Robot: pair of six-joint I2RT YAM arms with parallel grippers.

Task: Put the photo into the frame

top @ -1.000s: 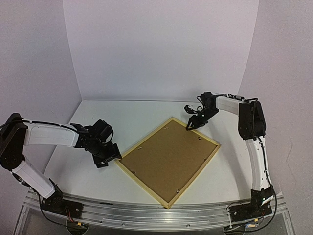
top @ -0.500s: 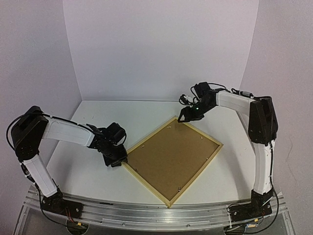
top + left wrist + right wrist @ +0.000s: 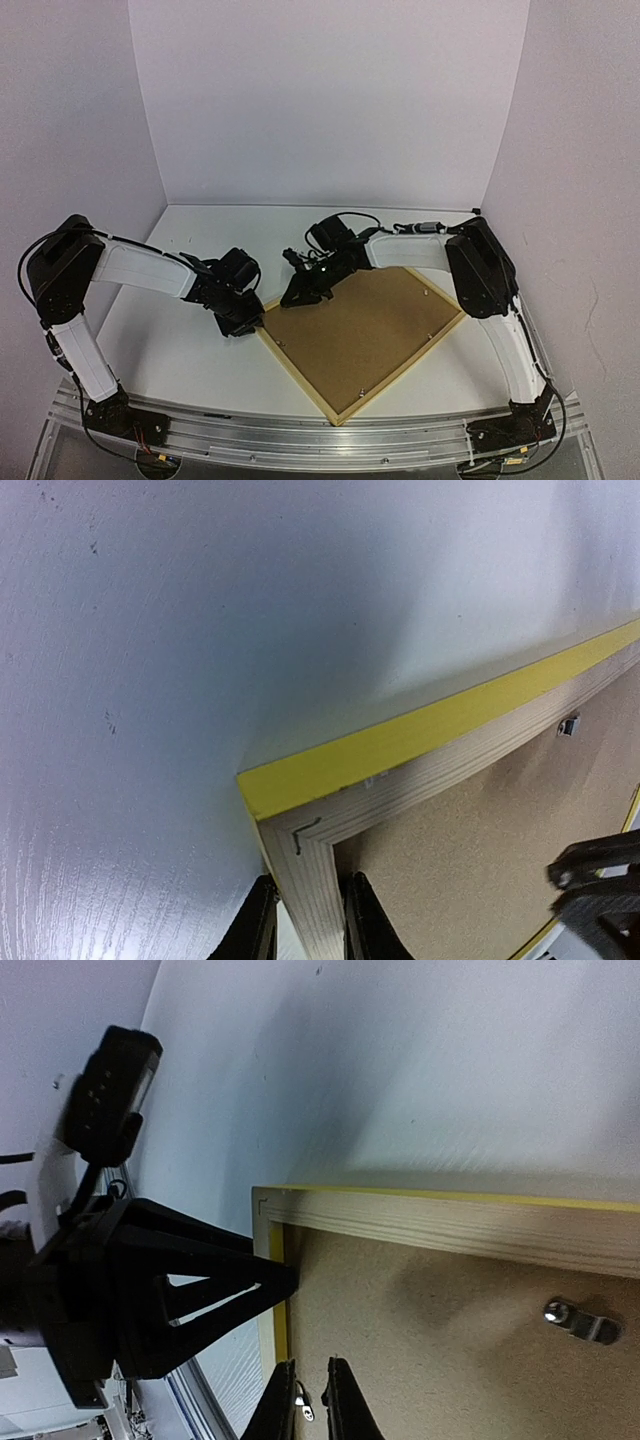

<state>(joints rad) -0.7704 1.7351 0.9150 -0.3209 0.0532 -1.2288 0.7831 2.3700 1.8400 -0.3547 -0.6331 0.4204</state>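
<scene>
The frame (image 3: 299,375) lies back-up on the table, with pale wood rails, a yellow outer edge (image 3: 420,730) and a brown backing board (image 3: 365,325) set inside. My left gripper (image 3: 250,322) is shut on the frame's rail just below its left corner; its fingers (image 3: 262,925) straddle the wood. My right gripper (image 3: 293,297) hovers low over the backing board beside that corner. Its narrow fingers (image 3: 283,1405) are closing around a small metal tab (image 3: 306,1402). The photo is out of view.
Further metal tabs (image 3: 580,1322) sit along the frame's inner edge. The left gripper (image 3: 280,1280) shows large and close in the right wrist view. White walls enclose the table on three sides. The aluminium rail (image 3: 300,440) runs along the near edge.
The right arm swung left across the frame to its left corner and nearly closed its jaws. The left gripper moved in and closed on the frame's rail. The frame shifted slightly.
</scene>
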